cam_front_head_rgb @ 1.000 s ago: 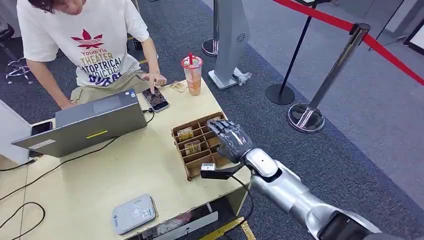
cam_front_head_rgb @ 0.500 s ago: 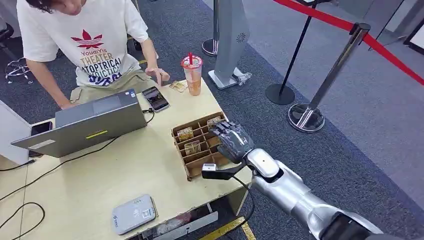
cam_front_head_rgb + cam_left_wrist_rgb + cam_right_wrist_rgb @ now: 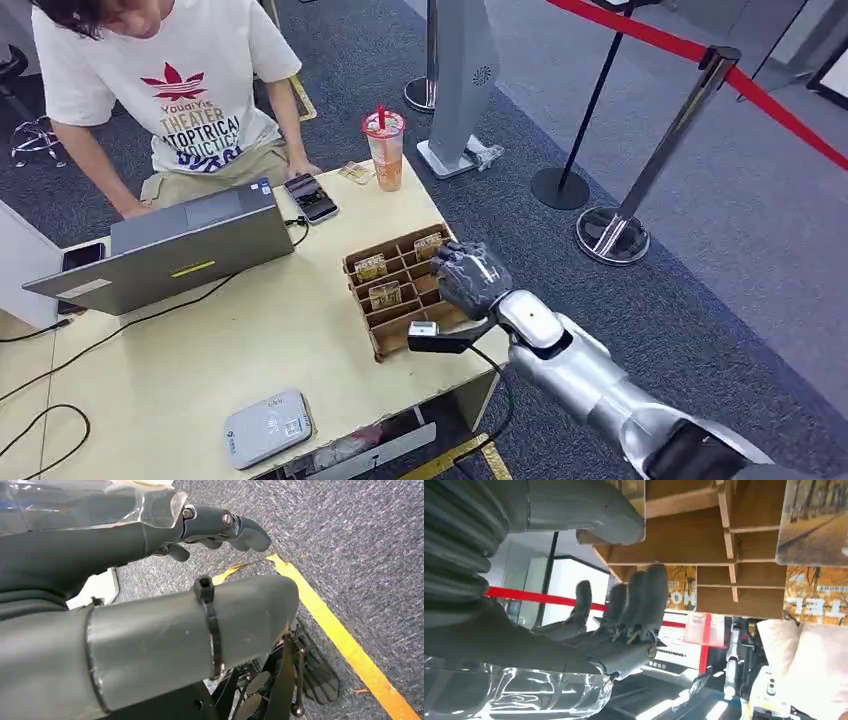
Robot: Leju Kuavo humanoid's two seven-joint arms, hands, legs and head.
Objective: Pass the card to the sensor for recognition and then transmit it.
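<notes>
Right hand [image 3: 473, 278] slightly back to the right from card rack [image 3: 392, 284]; person's hand off phone [image 3: 311, 197].

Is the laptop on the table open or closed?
Open. The laptop has its grey lid tilted up, with the back facing the head view, and a person leans over its far side. Its screen faces away, so on or off: cannot tell.

Brown card rack [image 3: 385, 300], grey sensor [image 3: 268, 427]

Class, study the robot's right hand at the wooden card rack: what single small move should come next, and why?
Probably lower the right hand slightly into the card rack and close its fingers on a card. The hand hovers at the rack's right side, holding nothing, and the cards stand in their slots, so nothing can go to the sensor yet.
</notes>
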